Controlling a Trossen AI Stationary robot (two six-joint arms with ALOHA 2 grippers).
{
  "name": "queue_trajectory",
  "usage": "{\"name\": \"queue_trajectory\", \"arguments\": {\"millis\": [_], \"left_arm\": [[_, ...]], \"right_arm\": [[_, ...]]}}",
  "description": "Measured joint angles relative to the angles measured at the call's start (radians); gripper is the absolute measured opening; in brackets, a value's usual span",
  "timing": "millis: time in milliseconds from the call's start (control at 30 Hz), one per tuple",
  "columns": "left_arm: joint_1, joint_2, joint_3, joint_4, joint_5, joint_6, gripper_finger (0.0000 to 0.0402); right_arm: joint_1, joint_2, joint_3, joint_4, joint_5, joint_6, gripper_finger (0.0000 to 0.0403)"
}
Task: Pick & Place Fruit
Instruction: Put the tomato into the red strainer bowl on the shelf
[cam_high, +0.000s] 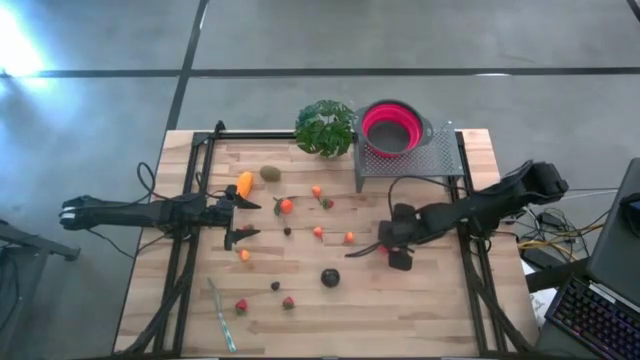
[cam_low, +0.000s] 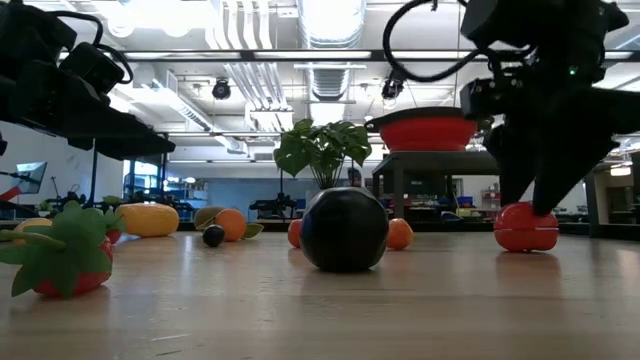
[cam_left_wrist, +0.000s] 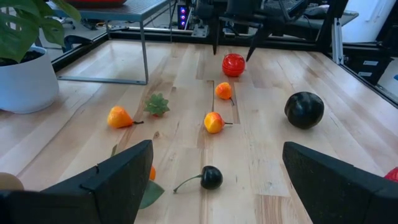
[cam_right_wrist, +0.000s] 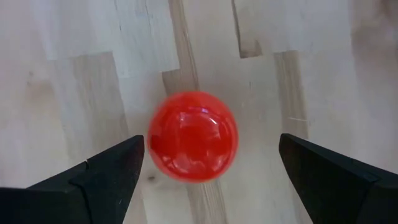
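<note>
The apple (cam_right_wrist: 193, 137) is glossy red with a pale highlight. The table (cam_high: 420, 320) is pale blond wood — striped in planks. The large round fruit (cam_left_wrist: 304, 110) is near-black. Small fruits (cam_left_wrist: 214, 122) blend orange and yellow. The bowl (cam_high: 391, 128) is hot pink with a grey rim — the plant (cam_high: 324, 127) is green, its pot (cam_left_wrist: 26, 81) white.

Grey concrete floor (cam_high: 420, 40); bright ceiling lights (cam_low: 330, 15) overhead.

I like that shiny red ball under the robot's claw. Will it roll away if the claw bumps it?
Probably yes. The red ball looks round and glossy, so it may slip or roll on the flat table. The right gripper stands open around it, not touching.
</note>
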Motion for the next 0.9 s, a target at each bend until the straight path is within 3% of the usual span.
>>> {"name": "queue_trajectory", "arguments": {"millis": [500,900], "left_arm": [[0.000,0.000,0.000,0.000,0.000,0.000,0.0365],[0.000,0.000,0.000,0.000,0.000,0.000,0.0365]], "right_arm": [[0.000,0.144,0.002,0.068,-0.002,-0.016,0.0368],[0.000,0.142,0.002,0.069,-0.007,-0.014,0.0363]]}}
